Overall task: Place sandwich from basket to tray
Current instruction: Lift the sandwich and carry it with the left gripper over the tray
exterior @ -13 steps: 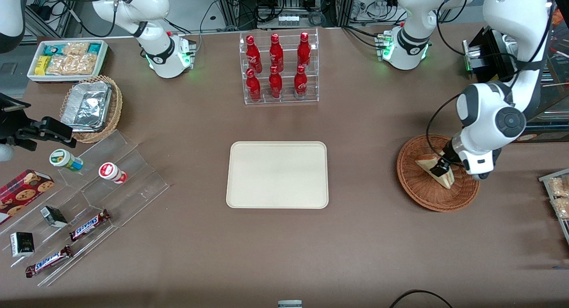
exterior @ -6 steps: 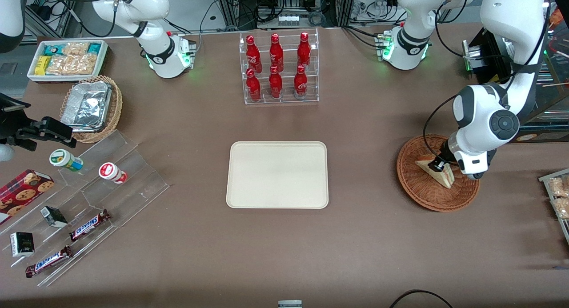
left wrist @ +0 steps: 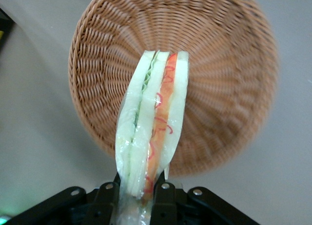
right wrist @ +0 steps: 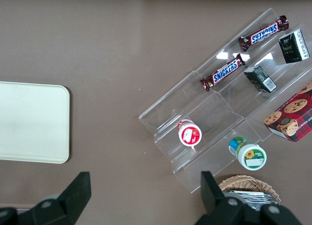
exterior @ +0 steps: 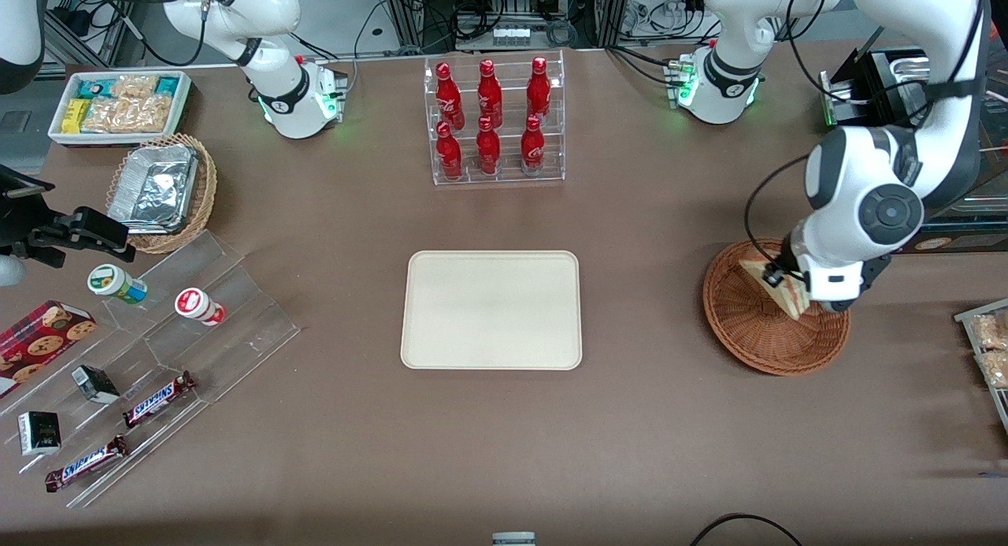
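My gripper (exterior: 776, 280) is shut on the sandwich (exterior: 781, 287), a wrapped cream wedge with red and green layers, and holds it lifted clear above the reddish-brown wicker basket (exterior: 748, 333). In the left wrist view the sandwich (left wrist: 153, 127) stands edge-on, pinched at its base by the gripper (left wrist: 142, 188), with the empty basket (left wrist: 219, 73) below it. The cream tray (exterior: 491, 310) lies flat in the middle of the table, toward the parked arm's end from the basket, and nothing rests on it; its edge shows as tray (right wrist: 29, 122).
A clear rack of red bottles (exterior: 494, 119) stands farther from the front camera than the tray. Toward the parked arm's end are a clear stepped stand (exterior: 181, 310) with snacks, a tan basket with a foil container (exterior: 157, 187) and a white snack bin (exterior: 118, 105).
The gripper has risen with the sandwich, lifting it off the basket floor. The wrist has moved up and away from the front camera.
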Robot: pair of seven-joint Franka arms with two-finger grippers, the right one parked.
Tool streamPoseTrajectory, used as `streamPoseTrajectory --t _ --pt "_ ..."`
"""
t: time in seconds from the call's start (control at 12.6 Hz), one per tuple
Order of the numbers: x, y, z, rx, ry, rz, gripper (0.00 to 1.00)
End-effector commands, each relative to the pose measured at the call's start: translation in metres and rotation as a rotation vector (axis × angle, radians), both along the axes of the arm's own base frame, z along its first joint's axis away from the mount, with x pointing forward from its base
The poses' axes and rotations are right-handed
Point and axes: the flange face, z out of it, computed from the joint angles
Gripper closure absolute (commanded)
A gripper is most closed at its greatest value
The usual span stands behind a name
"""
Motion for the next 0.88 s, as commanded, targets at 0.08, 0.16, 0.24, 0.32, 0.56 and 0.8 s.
streamPoseTrajectory --t 0.08,0.16,0.24,0.32,0.56,0.8 --pt "0.008 -0.086 0.062 0.021 -0.012 -0.119 0.88" --pt "0.005 -0.113 0.069 0.013 -0.031 -0.164 0.88" --pt "0.006 -0.142 0.071 0.005 -0.049 -0.208 0.88" --pt "0.010 -0.175 0.067 -0.001 -0.057 -0.255 0.87" --pt "0.009 -0.275 0.029 -0.042 -0.060 -0.380 0.87" --pt "0.010 -0.330 -0.017 -0.100 -0.138 -0.468 0.87"
